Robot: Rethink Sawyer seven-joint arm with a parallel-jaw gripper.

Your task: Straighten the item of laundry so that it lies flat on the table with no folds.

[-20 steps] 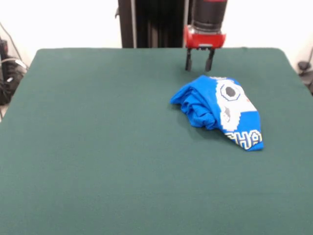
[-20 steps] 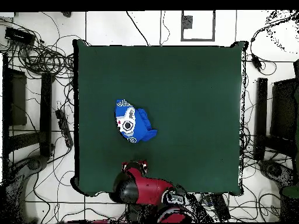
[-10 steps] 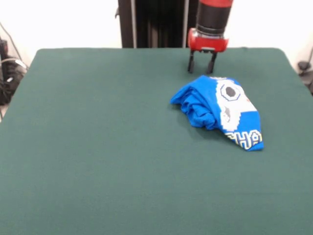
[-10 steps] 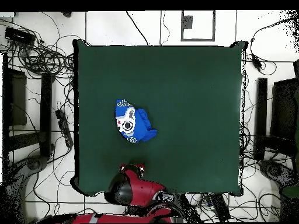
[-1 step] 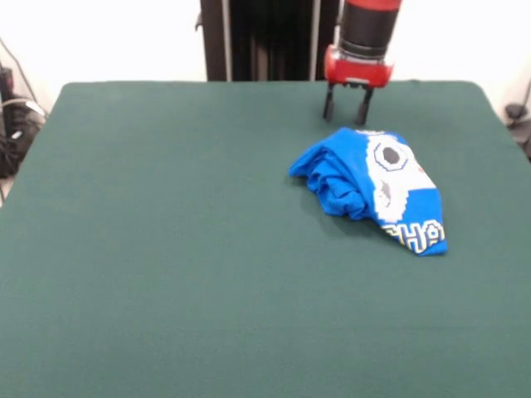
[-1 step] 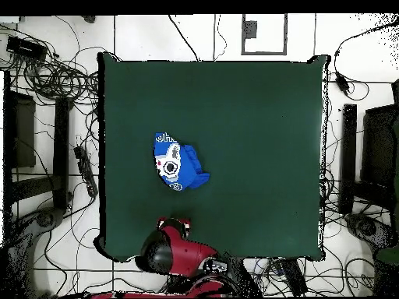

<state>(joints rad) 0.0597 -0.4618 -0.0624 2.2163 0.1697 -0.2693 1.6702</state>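
Note:
The item of laundry (image 5: pixel 373 188), a bright blue shirt with a white pixel graphic and pale block letters, lies bunched and folded on the dark green table (image 5: pixel 182 249), right of centre in the front view. In the overhead view the shirt (image 6: pixel 176 163) sits left of centre. My gripper (image 5: pixel 346 116) hangs open just behind the shirt's far edge, holding nothing, its two dark fingers (image 5: pixel 328 106) pointing down. From overhead the red arm covers most of the gripper (image 6: pixel 176 227) near the table's bottom edge.
Cables and dark equipment (image 6: pixel 54 93) ring the table on the floor. A black pedestal column (image 5: pixel 257 40) rises behind the table's far edge.
The gripper has shifted slightly right and away from the camera in the front view, still open. The shirt has not moved.

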